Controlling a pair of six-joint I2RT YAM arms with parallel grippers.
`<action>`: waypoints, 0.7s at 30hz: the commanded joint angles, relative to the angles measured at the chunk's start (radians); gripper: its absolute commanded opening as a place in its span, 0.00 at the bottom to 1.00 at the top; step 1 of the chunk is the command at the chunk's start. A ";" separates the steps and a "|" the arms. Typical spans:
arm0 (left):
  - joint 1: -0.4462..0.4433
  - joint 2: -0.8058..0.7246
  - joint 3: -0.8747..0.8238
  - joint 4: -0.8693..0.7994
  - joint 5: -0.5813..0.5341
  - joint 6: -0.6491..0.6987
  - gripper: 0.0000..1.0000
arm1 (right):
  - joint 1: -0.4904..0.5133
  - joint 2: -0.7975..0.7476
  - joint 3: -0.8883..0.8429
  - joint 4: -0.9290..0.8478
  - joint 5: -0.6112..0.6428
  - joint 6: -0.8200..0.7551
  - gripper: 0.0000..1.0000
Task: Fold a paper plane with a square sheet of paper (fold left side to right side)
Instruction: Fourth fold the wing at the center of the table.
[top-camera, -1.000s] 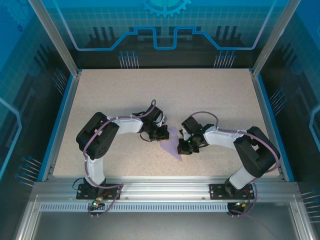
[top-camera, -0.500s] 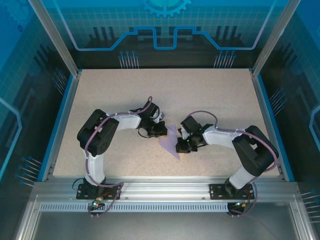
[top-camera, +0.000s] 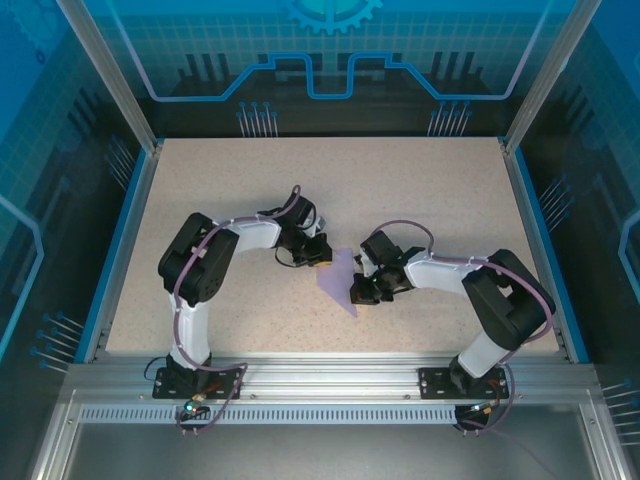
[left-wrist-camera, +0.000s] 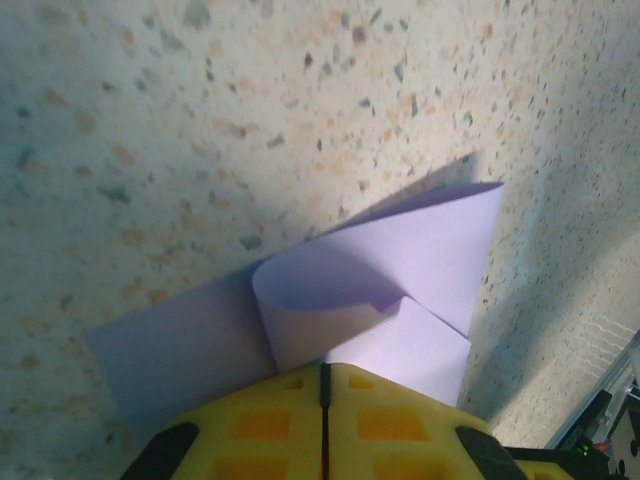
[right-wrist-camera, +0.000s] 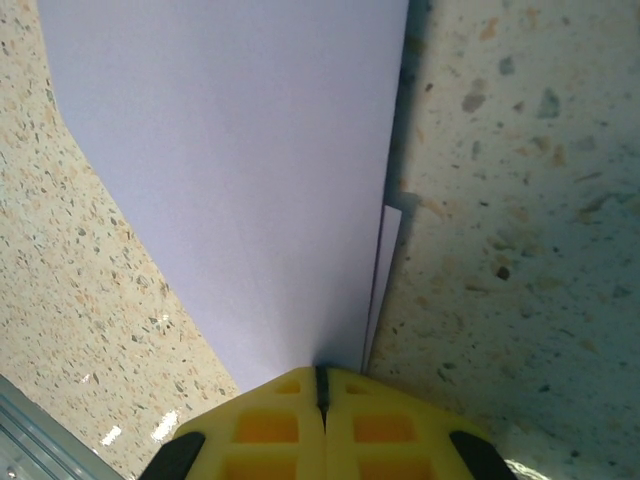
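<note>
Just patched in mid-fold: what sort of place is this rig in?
Probably a lab or demo robot cell: a speckled tabletop framed by aluminium rails, walled by blue panels printed with circuit graphics.

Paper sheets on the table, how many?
1. The thin pale lavender paper sheet, partly folded, lies mid-table, gripped by the right hand, with the left hand sliding along the fold. Another sheet beneath it would be hidden.

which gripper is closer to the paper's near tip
Right. The right gripper sits close by the near tip of the paper; the left gripper is at its far end.
</note>
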 joint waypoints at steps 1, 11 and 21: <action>0.073 0.048 0.036 0.024 -0.159 0.015 0.09 | 0.028 0.084 -0.073 -0.194 0.095 -0.019 0.00; 0.105 0.079 0.087 0.012 -0.151 0.013 0.12 | 0.028 0.087 -0.075 -0.194 0.088 -0.022 0.00; 0.138 0.104 0.107 0.003 -0.165 0.015 0.12 | 0.028 0.087 -0.072 -0.194 0.085 -0.023 0.00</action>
